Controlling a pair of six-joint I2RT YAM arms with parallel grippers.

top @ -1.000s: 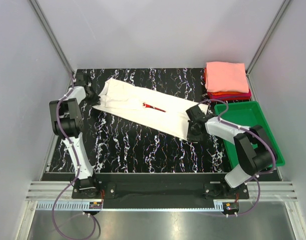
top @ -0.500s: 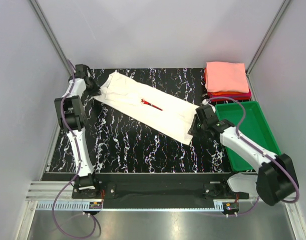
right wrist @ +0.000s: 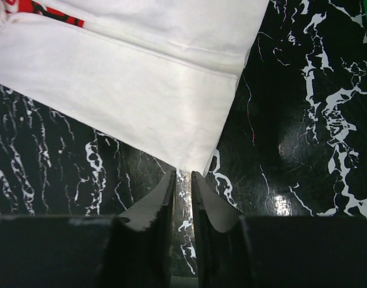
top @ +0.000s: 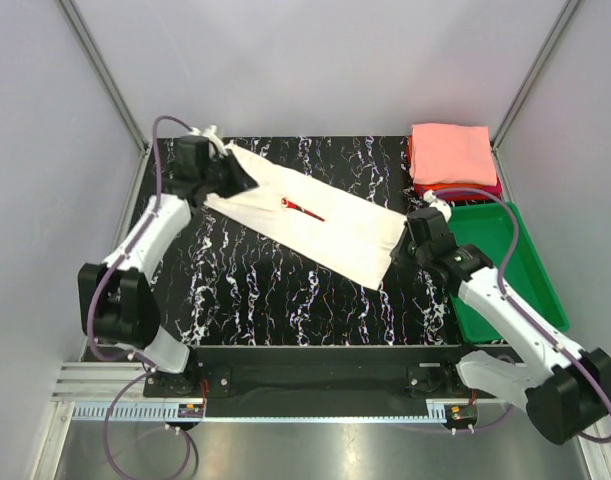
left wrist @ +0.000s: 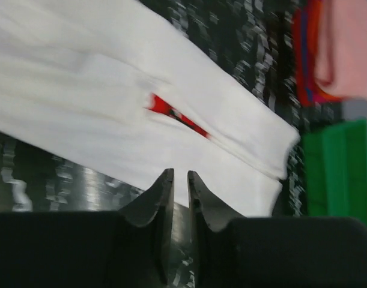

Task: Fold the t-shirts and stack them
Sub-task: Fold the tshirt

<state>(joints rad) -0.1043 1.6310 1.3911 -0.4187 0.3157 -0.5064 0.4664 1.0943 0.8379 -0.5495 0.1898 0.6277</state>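
Observation:
A cream-white t-shirt [top: 315,225] lies folded into a long strip slanting across the black marbled table, its red print [top: 303,209] showing at a crease. My left gripper [top: 247,182] hovers over the strip's far left end. In the left wrist view its jaws [left wrist: 179,175] stand a narrow gap apart, empty, above the shirt [left wrist: 99,102]. My right gripper [top: 403,245] hangs just off the strip's right end. In the right wrist view its jaws [right wrist: 183,175] are slightly apart with nothing between them, at the shirt's [right wrist: 129,90] corner. Folded t-shirts [top: 451,153] are stacked at the back right, salmon-pink on top.
A green plastic tray [top: 525,270] sits at the right edge, just in front of the stack and beside my right arm. Grey walls with metal posts close in the table on three sides. Bare marbled table [top: 285,300] lies in front of the shirt.
Both grippers have lifted off the shirt's ends. The left arm swung in from the table's left edge over the shirt; the right arm stretched out to the right. The shirt shifted slightly backward.

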